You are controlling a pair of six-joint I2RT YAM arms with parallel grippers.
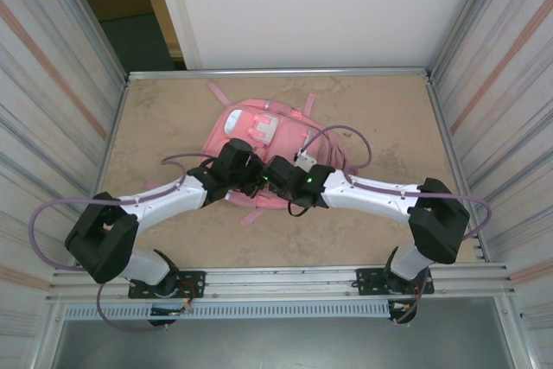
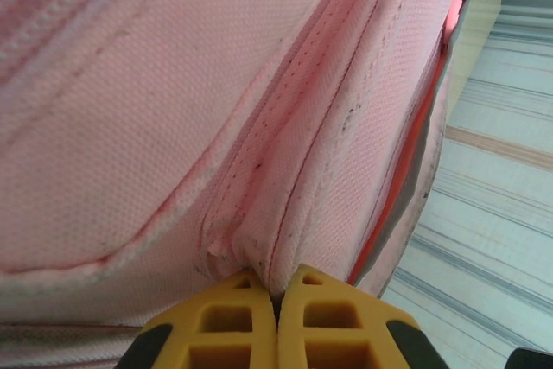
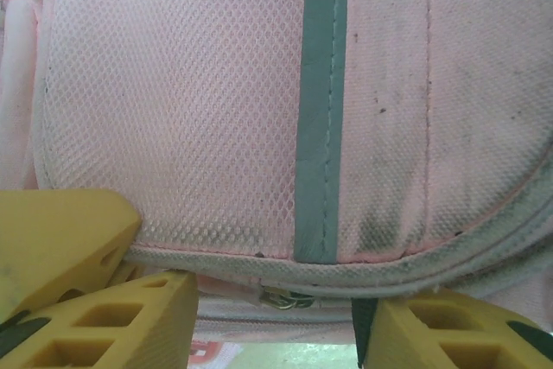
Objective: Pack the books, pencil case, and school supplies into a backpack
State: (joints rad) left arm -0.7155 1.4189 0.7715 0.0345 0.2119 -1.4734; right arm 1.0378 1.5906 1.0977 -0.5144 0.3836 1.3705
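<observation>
The pink backpack [image 1: 259, 131] lies flat mid-table, front pockets up. Both grippers meet at its near edge. My left gripper [image 1: 245, 172] is shut on a raised fold of the backpack's [image 2: 173, 84] pink fabric, the yellow fingertips [image 2: 277, 293] pinched together on a seam. My right gripper [image 1: 278, 172] stands open [image 3: 276, 326] against the backpack's [image 3: 190, 110] mesh side. A small metal zip slider [image 3: 289, 296] sits between its fingers [image 3: 130, 321], touched by neither. The books, pencil case and school supplies are out of view.
Striped walls close in the tan table [image 1: 164, 118] on the left and right, with a rail along the near edge. Pink straps [image 1: 257, 213] trail toward me from the backpack. My left gripper's yellow fingertip [image 3: 60, 235] sits just left of my right fingers.
</observation>
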